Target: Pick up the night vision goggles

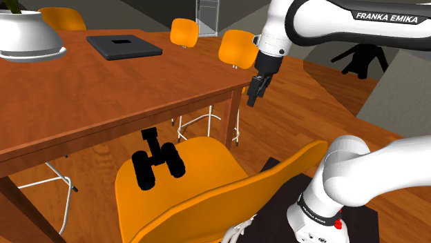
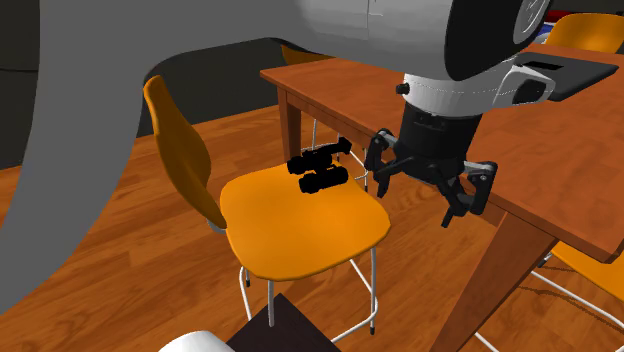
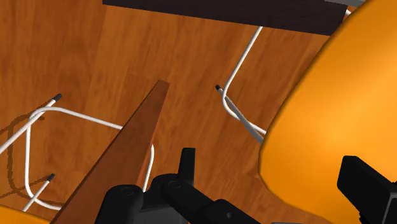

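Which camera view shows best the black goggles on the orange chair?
The shoulder view: the goggles lie large and unhidden on the chair seat. The second exterior view shows them smaller, from the side. The wrist view looks at the seat's edge.

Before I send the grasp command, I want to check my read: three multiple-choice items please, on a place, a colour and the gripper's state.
1. Where do the goggles lie? A on the table; B on the floor; C on the orange chair seat.
2. What colour are they? A black; B white; C orange.
3. How is the gripper? A shut on the goggles; B open, holding nothing; C shut on nothing.
Answers: 1 C, they sit on the seat; 2 A, black against the orange; 3 B, its fingers stand apart, holding nothing.
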Tool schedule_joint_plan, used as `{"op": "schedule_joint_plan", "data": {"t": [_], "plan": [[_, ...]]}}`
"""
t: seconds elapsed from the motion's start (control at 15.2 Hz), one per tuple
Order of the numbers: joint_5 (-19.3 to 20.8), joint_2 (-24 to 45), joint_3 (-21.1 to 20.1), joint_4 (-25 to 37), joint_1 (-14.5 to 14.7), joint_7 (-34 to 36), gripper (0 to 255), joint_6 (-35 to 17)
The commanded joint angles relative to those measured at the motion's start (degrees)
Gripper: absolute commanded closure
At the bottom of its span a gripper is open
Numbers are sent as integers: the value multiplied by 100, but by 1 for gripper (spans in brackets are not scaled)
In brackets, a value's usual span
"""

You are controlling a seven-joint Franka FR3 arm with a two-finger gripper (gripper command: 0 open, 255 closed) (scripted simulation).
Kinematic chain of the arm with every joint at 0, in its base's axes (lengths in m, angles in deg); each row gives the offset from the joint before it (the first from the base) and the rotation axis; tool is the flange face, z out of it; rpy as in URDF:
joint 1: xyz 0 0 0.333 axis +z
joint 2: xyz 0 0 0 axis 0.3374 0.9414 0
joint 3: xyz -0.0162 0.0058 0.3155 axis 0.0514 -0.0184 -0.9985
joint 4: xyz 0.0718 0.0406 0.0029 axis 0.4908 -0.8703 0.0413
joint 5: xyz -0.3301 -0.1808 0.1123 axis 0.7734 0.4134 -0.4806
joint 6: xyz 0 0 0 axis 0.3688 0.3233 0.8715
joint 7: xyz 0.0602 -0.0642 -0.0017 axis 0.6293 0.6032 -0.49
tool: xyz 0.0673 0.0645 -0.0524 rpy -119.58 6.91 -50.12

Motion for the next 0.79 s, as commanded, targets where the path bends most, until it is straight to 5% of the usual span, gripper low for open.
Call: {"op": "schedule_joint_plan", "data": {"t": [0.0, 0.73], "plan": [[0, 0, 0, 0, 0, 0, 0, 0], [-712, 1184, -1598, 491, 82, 2372, 0, -715]]}}
